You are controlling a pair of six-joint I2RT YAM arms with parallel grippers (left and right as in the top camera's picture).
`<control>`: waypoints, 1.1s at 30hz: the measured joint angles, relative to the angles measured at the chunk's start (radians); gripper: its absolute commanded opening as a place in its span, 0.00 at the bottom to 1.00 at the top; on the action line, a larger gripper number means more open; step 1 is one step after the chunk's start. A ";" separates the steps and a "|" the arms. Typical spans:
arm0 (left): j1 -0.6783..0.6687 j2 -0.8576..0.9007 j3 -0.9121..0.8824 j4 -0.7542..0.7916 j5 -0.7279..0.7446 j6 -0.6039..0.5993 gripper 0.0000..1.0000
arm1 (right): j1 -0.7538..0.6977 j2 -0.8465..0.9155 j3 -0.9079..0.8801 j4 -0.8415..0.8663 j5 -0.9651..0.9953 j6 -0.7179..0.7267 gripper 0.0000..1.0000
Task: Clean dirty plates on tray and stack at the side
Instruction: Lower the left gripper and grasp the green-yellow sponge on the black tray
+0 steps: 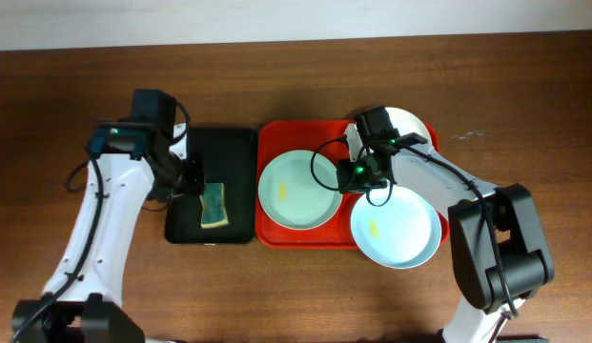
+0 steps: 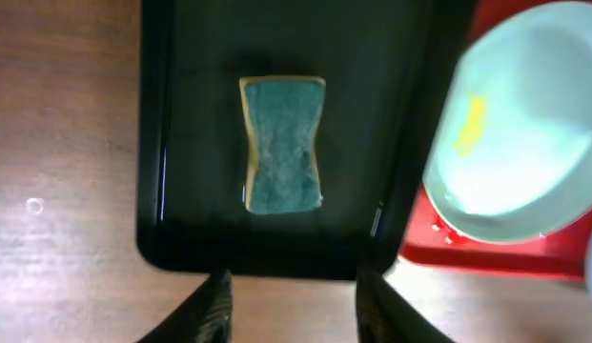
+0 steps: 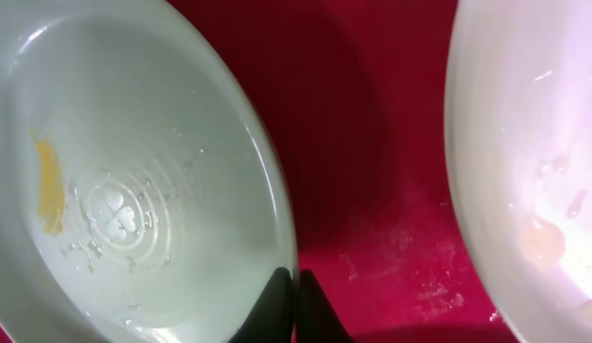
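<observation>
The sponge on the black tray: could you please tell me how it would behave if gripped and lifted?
The sponge will probably squash when gripped: its pinched waist and yellow foam edge suggest soft material. Its rough green face likely resists slipping. Lying flat on the black tray, it shouldn't roll.

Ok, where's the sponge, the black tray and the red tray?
sponge [image 2: 282,145]: left wrist view, middle of its green top.
black tray [image 2: 195,219]: left wrist view, bare floor left of the sponge.
red tray [image 3: 372,143]: right wrist view, its bare floor.
</observation>
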 measured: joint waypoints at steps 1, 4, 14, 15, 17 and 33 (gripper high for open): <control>0.000 0.000 -0.034 0.031 -0.003 -0.003 0.33 | 0.000 0.000 0.000 0.000 0.000 0.000 0.04; 0.000 0.001 -0.113 0.128 -0.004 -0.010 0.31 | 0.000 0.000 0.000 0.000 0.000 0.000 0.04; -0.011 0.129 -0.146 0.229 -0.006 -0.011 0.32 | 0.000 0.000 0.001 0.001 0.000 0.003 0.04; -0.014 0.143 -0.146 0.235 -0.006 -0.011 0.32 | 0.000 0.000 0.001 0.001 0.000 0.003 0.04; -0.025 0.183 -0.147 0.254 -0.007 -0.011 0.31 | 0.000 0.000 0.001 0.001 0.000 0.004 0.04; -0.045 0.235 -0.158 0.304 -0.053 -0.011 0.31 | 0.000 0.000 0.001 0.002 0.000 0.011 0.05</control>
